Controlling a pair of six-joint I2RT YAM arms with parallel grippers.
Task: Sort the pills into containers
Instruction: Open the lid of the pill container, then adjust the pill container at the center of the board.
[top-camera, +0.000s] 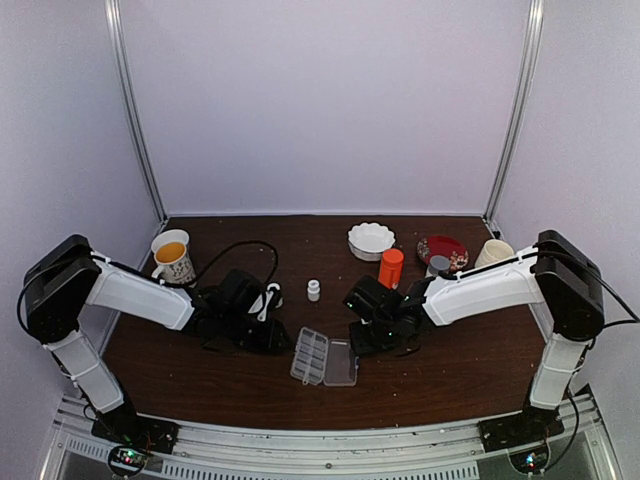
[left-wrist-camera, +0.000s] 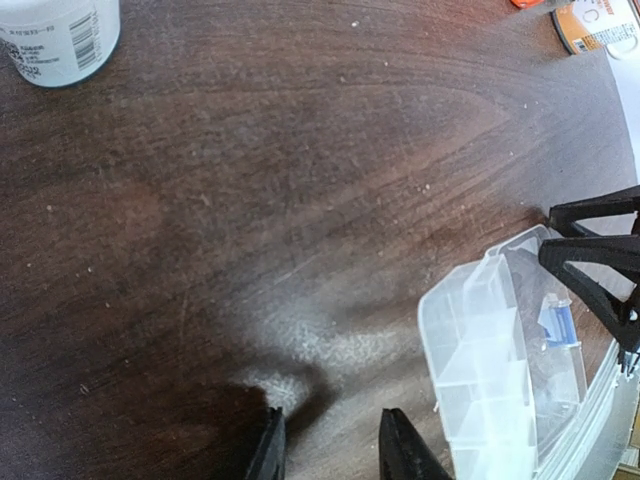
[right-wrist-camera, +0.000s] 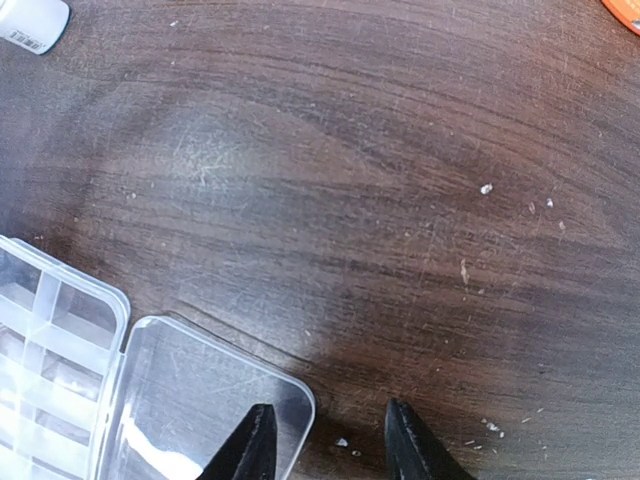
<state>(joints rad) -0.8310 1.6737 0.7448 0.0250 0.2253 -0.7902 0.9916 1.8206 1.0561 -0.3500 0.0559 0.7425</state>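
Between left gripper (left-wrist-camera: 335, 450) and right gripper (right-wrist-camera: 325, 445), both parted and empty: organiser box (top-camera: 322, 357), lid (right-wrist-camera: 200, 400) open flat, mid-table. Perhaps pills (right-wrist-camera: 486, 188), only pale specks on table (right-wrist-camera: 330, 150). Risk: pushing light box by descending finger, scattering specks.

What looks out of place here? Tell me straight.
Tiny white specks lie loose on the table beside the open organiser box, as if spilled; they are too small to tell if they are pills.
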